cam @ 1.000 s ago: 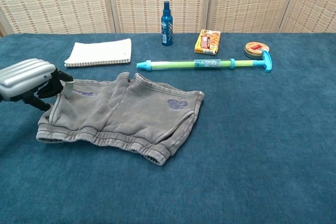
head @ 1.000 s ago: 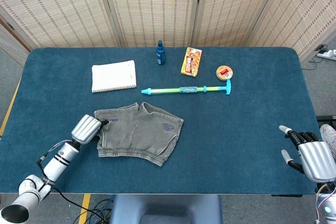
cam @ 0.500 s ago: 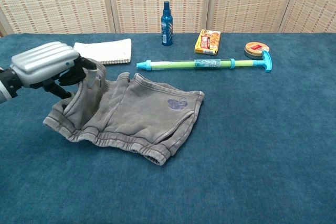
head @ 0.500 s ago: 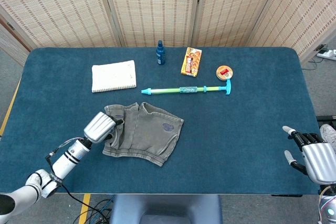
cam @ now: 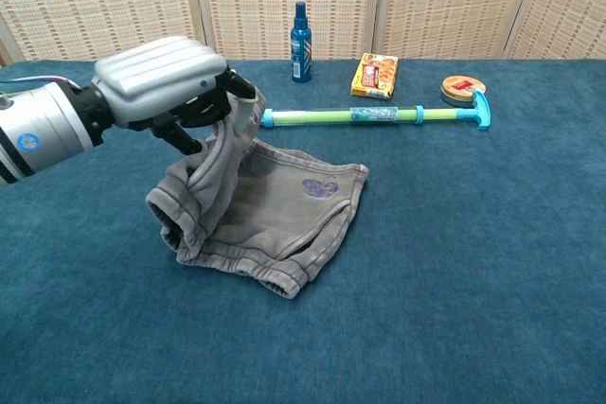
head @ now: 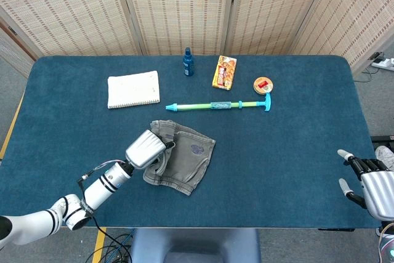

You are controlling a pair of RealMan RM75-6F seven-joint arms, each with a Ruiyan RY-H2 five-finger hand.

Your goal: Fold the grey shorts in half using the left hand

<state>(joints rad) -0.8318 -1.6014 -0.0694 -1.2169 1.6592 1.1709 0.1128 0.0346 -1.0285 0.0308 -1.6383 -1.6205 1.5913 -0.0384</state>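
Left hand (cam: 161,82) gripping left edge of grey shorts (cam: 284,210), now lifted and carrying it rightward over other half at table's near centre; fold progressing. Right hand (head: 375,183) idling near right, fingers spread, empty.

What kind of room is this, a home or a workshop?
Probably a robot test setup, not a home: a table covered in blue cloth, woven folding screens closing it off, and unrelated props like grey shorts and a spray bottle.

Folded white cloth, spray bottle (head: 188,62), pump toy (head: 220,105)
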